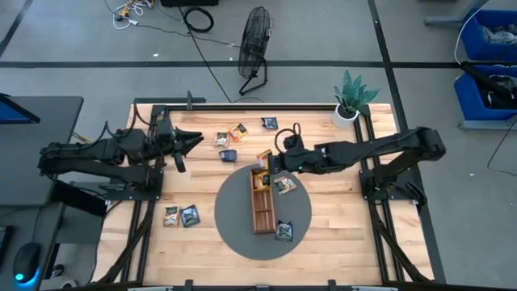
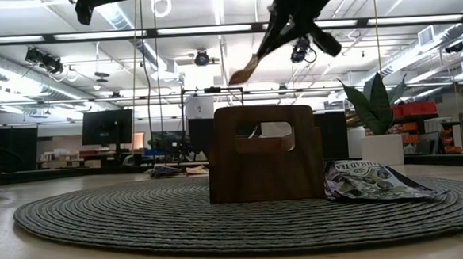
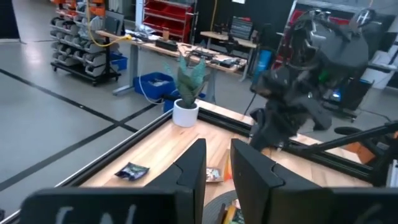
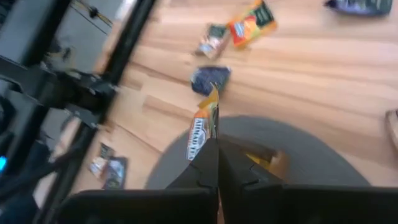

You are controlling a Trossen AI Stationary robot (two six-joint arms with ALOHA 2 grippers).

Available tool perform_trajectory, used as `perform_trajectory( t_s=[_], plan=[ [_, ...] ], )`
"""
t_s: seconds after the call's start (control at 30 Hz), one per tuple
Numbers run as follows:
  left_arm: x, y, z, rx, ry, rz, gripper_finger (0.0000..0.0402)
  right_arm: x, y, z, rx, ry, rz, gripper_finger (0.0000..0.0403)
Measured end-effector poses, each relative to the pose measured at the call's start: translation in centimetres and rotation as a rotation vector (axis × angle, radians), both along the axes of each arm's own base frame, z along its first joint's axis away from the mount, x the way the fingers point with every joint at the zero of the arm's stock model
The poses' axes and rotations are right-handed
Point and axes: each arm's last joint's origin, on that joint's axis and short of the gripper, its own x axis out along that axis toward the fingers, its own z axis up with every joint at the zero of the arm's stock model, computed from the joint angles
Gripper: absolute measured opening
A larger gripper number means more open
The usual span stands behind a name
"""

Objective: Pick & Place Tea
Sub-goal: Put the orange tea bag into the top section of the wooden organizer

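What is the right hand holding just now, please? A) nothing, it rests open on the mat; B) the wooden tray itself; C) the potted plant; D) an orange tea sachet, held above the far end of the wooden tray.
D: the right hand is shut on an orange tea sachet, pinched at its edge above the wooden tray.

An orange tea sachet (image 4: 204,127) hangs pinched edge-on above the mat; others lie scattered flat.
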Motion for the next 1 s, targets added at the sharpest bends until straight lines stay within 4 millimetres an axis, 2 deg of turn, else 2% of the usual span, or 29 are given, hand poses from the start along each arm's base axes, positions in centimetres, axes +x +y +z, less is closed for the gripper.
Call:
perform_trajectory(
  t_s=[0.6,0.8,1.0],
  plan=[
    [-0.2,0.0,-0.4,-0.007,0.042,0.011,0.0076,3.2,1.5,-6.7,0.063,0.161,-0.01,0.0],
    [-0.1,0.0,-0.5,-0.03,0.036,0.005,0.0076,3.5,1.8,-7.7,0.075,0.186,-0.012,0.0],
    [0.3,-0.1,-0.9,-0.04,0.077,-0.015,0.0076,3.5,1.8,-7.8,0.083,0.178,-0.03,0.0]
  ],
)
